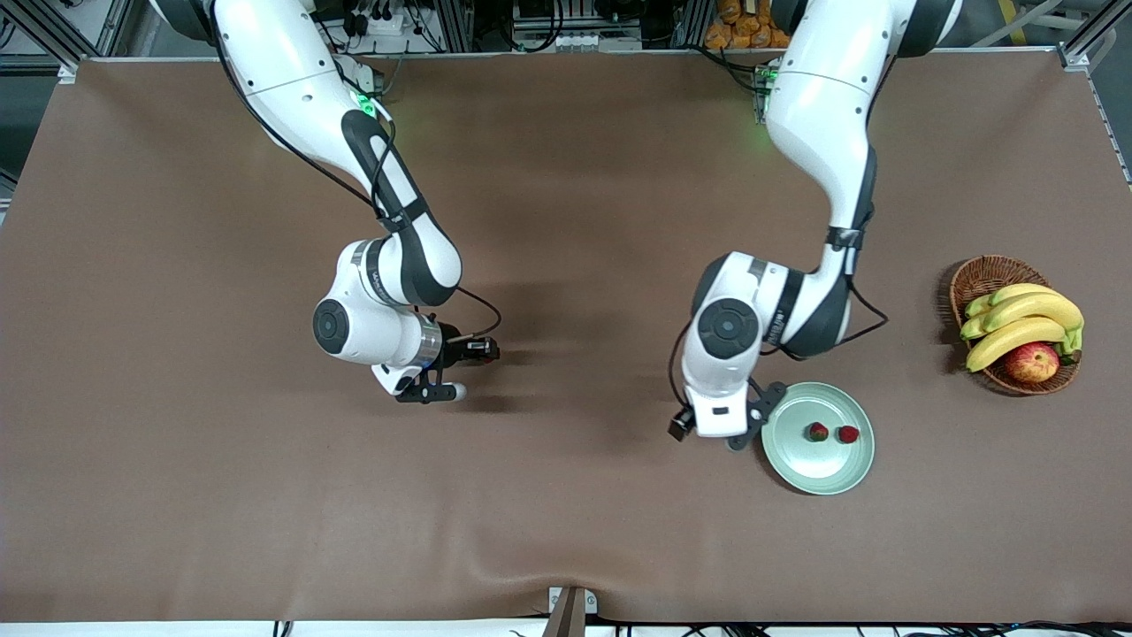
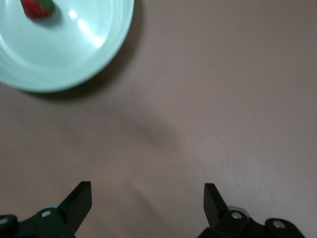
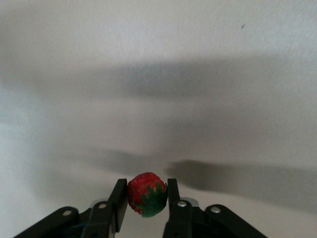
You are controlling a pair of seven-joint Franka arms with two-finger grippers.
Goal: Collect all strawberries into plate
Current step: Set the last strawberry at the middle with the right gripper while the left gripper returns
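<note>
The pale mint-green plate (image 1: 818, 471) lies on the brown table toward the left arm's end. Two strawberries (image 1: 818, 432) (image 1: 848, 434) lie in it. My left gripper (image 1: 721, 433) is open and empty, low over the bare table just beside the plate's rim on the side toward the right arm's end. Its wrist view shows the wide-open gripper (image 2: 147, 191), part of the plate (image 2: 64, 54) and one strawberry (image 2: 37, 7). My right gripper (image 1: 460, 370) is over the middle of the table. In its wrist view it (image 3: 147, 191) is opening around the third strawberry (image 3: 147, 194), just above the table.
A brown wicker basket (image 1: 986, 274) with bananas (image 1: 1017, 323) and a red-yellow apple (image 1: 1031, 361) stands near the left arm's end of the table, farther from the front camera than the plate.
</note>
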